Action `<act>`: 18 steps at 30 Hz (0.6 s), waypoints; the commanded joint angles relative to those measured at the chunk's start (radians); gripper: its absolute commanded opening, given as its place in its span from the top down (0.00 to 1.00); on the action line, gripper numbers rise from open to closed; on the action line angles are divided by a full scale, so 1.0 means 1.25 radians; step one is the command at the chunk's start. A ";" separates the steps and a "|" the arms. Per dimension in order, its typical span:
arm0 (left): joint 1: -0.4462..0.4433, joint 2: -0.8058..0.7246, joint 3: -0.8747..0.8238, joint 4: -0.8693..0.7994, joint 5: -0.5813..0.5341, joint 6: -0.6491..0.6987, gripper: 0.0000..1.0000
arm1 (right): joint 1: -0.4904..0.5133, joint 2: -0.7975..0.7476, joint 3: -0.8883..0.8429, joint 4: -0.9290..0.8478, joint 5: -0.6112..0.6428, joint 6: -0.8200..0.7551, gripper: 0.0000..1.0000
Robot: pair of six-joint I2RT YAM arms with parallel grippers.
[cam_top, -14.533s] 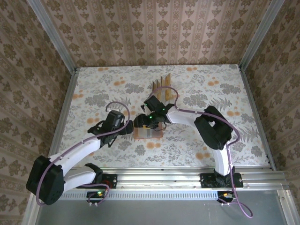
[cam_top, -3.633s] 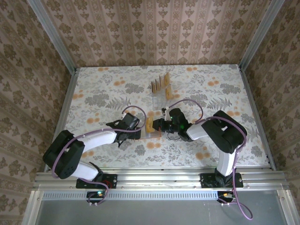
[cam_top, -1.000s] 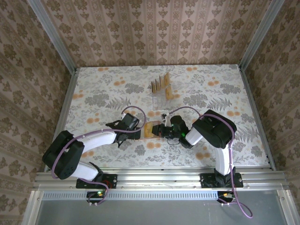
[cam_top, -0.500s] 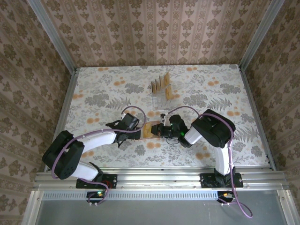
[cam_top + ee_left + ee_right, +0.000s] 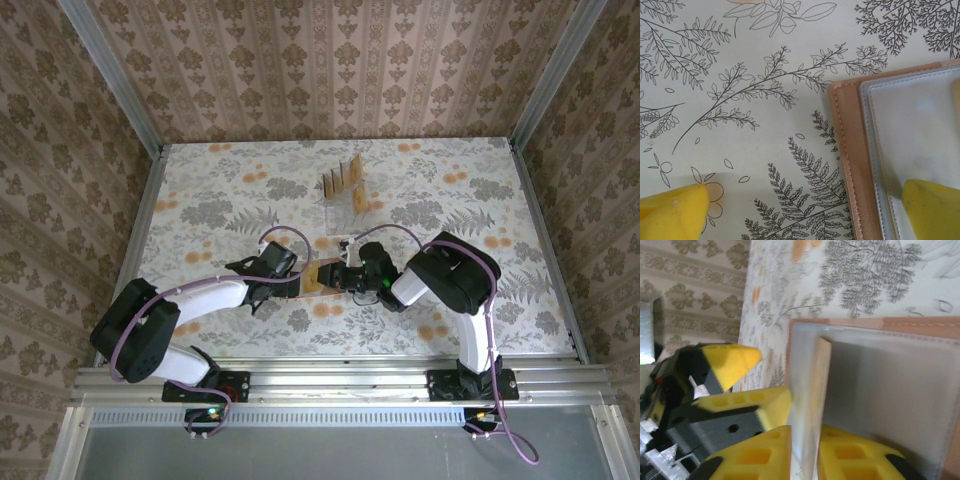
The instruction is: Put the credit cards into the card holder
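Right gripper [image 5: 807, 442] has its fingers either side of a tan credit card [image 5: 818, 380] at the open card holder [image 5: 846, 150], lying centre-front on the table [image 5: 450, 190]. Left gripper [image 5: 802, 210], fingers apart, rests one pad [image 5: 932, 205] on its clear pocket [image 5: 920, 130]. Best slide the card in shallow and slowly.

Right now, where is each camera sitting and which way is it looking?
Top external: above and behind the bases, looking down on the table; both arms show, with the left gripper and right gripper close together.
Left wrist: on the left arm, looking straight down at the card holder; its own yellow fingertips show.
Right wrist: on the right arm, looking low across the card holder; its own fingers stand either side of a credit card.
Shared: both wrist views see the card holder's clear pocket.
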 commanded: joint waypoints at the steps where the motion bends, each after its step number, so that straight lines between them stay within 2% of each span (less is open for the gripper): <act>1: -0.003 -0.003 -0.016 -0.034 -0.011 -0.007 0.00 | 0.007 0.011 -0.015 -0.184 0.033 -0.027 0.62; 5: -0.002 -0.003 -0.016 -0.032 -0.011 -0.007 0.00 | 0.005 -0.041 0.004 -0.272 0.051 -0.060 0.43; 9: -0.003 -0.003 -0.018 -0.026 -0.010 -0.005 0.00 | 0.005 -0.081 0.037 -0.367 0.060 -0.091 0.29; 13: -0.002 -0.003 -0.021 -0.018 -0.005 -0.004 0.00 | 0.005 -0.120 0.071 -0.457 0.074 -0.125 0.21; 18: -0.002 -0.004 -0.025 -0.005 -0.001 -0.005 0.00 | -0.007 -0.160 0.098 -0.509 0.084 -0.140 0.16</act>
